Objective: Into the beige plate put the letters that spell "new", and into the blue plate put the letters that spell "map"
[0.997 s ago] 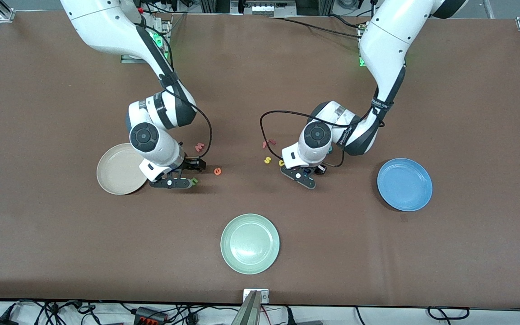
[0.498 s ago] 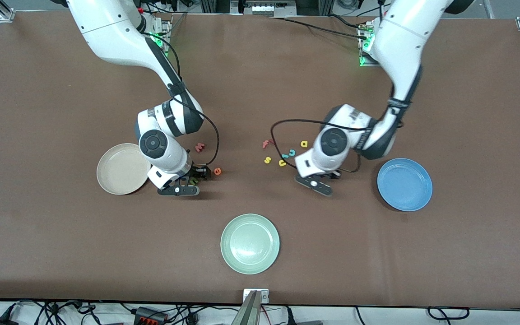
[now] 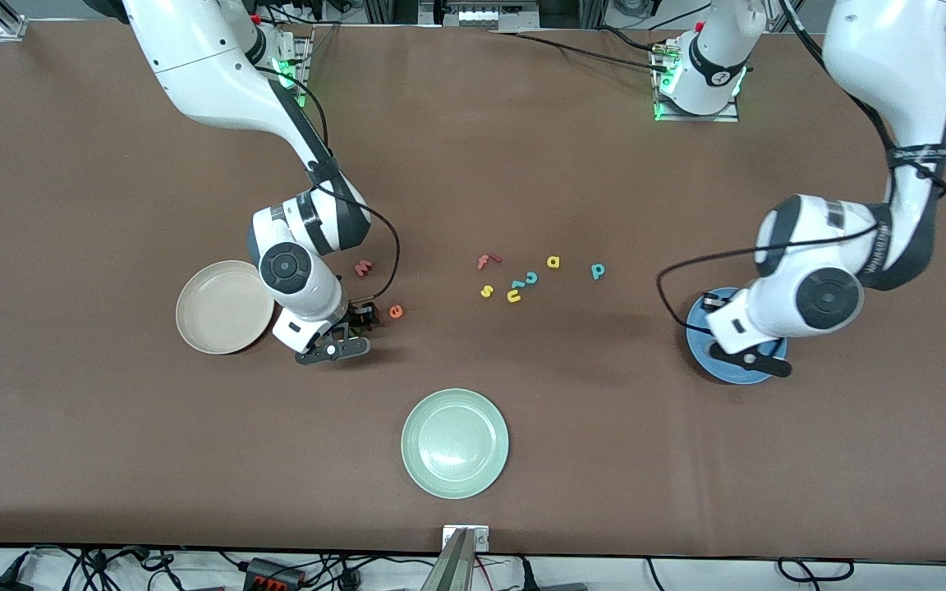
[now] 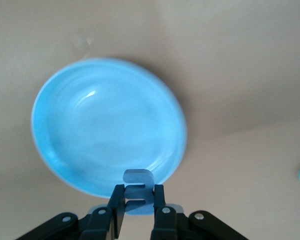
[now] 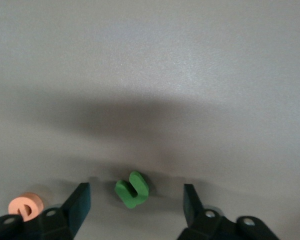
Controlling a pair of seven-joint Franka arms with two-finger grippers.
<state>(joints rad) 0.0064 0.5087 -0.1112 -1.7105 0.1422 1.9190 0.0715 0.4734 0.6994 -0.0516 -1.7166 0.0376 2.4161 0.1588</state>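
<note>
From the front view, neither plate holds a letter yet: the beige plate is bare and lies toward the right arm's end of the table, and what shows of the blue plate under the left arm is bare too. The w and e lie on the table near the beige plate; the a and p sit mid-table among the stray f, s, u and c, and a green plate lies nearer the camera, unused. The right gripper is down at the table just beside the beige plate; the left gripper hangs over the blue plate. In the left wrist view, the left gripper is clamped tight on the m, held over the plate's rim, so I judge this letter about to be dropped, the first of six. In the right wrist view, the right gripper stands wide apart, its fingers straddling the n on the table without touching it; the e lies just outside one finger. All six placements remain outstanding.
</note>
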